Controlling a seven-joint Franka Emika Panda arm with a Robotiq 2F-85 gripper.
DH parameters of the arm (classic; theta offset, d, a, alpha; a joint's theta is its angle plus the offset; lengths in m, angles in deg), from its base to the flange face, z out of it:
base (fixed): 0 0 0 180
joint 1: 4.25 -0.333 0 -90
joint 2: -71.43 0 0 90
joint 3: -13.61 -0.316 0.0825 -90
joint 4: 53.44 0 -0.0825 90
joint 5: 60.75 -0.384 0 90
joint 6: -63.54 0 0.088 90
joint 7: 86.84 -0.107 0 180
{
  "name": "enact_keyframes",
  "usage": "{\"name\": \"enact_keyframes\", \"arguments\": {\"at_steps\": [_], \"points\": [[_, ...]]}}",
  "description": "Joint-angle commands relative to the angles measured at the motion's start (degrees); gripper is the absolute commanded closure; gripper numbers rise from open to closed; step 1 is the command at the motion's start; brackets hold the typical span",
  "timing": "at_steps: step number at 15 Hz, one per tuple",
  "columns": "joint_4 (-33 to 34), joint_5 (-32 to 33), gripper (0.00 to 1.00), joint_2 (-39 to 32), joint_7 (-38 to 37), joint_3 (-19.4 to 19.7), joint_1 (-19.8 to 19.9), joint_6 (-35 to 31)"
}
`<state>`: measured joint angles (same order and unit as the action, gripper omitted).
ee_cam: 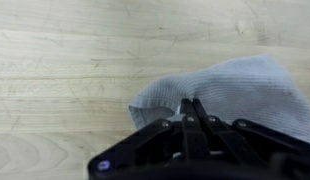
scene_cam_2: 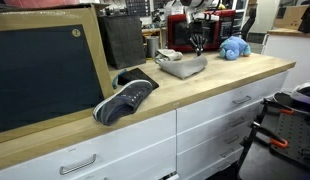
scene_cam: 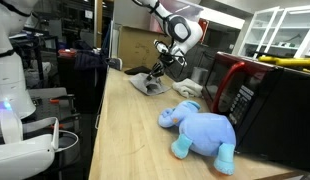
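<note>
Two fingers (ee_cam: 198, 108): your black gripper (ee_cam: 190, 102) has them closed on the near edge of the grey knitted cloth (ee_cam: 245, 85); an edge pinch probably suits such thin fabric.
Cloth: the rest lies slack on the pale wooden countertop (ee_cam: 65, 60), under your wrist.
Neighbours: blue plush elephant (scene_cam: 200, 130) and red microwave oven (scene_cam: 235, 85), apart from the grip.
Far end: dark sneaker (scene_cam_2: 125, 98), lying near the counter edge.

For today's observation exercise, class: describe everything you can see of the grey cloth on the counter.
The cloth is light grey, finely woven or knitted by its look, soft and crumpled into a loose heap. It lies on the pale wooden counter, apart from the blue toy. The gripper is shut on its rumpled edge.
</note>
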<state>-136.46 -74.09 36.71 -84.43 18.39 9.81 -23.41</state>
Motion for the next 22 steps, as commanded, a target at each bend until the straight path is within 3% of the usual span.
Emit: {"name": "enact_keyframes", "arguments": {"at_steps": [1, 6, 10, 13, 16, 22], "points": [[-6.7, 0.0, 0.99, 8.0, 7.0, -0.3, 1.1, 4.5], [-15.7, 2.9, 0.99, 18.5, 22.9, 0.4, 2.4, 9.2], [-25.4, 8.6, 0.99, 27.7, 39.0, 1.8, 3.2, 6.1], [-28.7, 9.6, 0.99, 32.1, 47.7, 3.5, 2.9, 4.7], [-28.0, 4.8, 0.99, 34.0, 47.8, 5.1, 2.3, 4.7], [-24.7, -14.1, 0.99, 34.7, 41.6, 5.8, 1.0, -1.1]]}}
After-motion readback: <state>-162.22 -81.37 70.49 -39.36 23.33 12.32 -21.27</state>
